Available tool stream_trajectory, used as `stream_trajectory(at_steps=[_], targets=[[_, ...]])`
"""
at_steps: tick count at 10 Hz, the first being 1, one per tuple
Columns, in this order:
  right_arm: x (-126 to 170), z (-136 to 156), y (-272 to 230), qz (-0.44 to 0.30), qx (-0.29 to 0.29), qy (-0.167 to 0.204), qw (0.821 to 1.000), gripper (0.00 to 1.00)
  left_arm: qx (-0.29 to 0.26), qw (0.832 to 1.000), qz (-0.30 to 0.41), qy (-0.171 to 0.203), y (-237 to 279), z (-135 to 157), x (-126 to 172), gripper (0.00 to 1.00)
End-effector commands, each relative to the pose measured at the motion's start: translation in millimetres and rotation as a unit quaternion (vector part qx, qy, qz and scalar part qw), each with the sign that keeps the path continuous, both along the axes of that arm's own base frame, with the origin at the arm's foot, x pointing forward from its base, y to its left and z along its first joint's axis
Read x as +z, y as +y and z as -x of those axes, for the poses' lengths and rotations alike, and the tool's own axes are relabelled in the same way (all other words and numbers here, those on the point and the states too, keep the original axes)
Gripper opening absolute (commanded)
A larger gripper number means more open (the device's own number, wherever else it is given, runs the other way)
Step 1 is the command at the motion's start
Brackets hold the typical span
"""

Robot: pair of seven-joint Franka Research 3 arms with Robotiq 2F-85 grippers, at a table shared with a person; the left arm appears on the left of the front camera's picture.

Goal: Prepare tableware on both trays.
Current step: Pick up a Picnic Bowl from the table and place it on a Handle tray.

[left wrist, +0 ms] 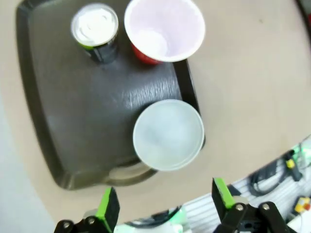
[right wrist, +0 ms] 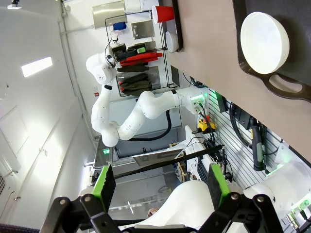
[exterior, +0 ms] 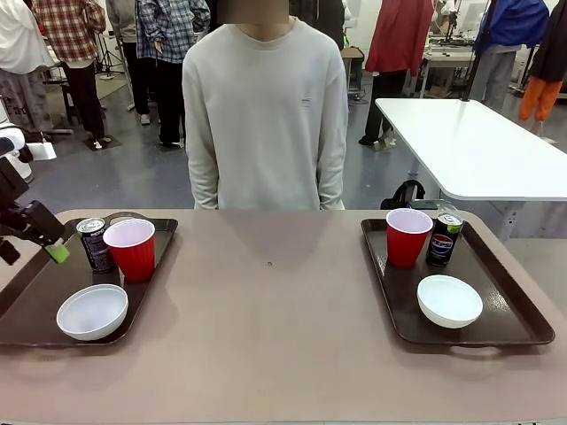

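There, brown trays [exterior: 496,329], each fully laid.

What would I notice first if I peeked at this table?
Probably the two bright red cups, one on the left tray beside a black-green can and one on the right tray beside a Pepsi can. Each tray also holds a white bowl nearer the robot. The left end effector hangs open over the left tray's outer edge, holding nothing.

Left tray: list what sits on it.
On the left tray: a black-green can, a red cup beside it, and a white bowl nearer the robot. The tray surface around them is visible.
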State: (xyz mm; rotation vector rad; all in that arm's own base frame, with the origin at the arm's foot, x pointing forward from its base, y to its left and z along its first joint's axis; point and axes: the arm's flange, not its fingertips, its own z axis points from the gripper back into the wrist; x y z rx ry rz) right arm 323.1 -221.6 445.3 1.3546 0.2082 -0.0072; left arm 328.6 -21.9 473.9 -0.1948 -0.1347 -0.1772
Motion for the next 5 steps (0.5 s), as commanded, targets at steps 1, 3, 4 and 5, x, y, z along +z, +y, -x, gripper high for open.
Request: stream_trajectory(at_steps=[1,3,4,5], targets=[[1,4,-4,-0.001,0.006,-0.004,1.000,1.00,0.023,0.999,-0.021,0.026,-1,77,-43,1.00],[1,4,-4,-0.001,0.006,-0.004,1.000,1.00,0.000,1.000,0.000,0.000,0,0,0,1.00],[1,4,-4,-0.001,0.006,-0.004,1.000,1.00,0.001,1.000,-0.008,0.012,0,13,8,1.00],[1,4,-4,-0.001,0.006,-0.004,1.000,1.00,-0.051,0.985,0.160,-0.029,11,5,-1,1.00]])
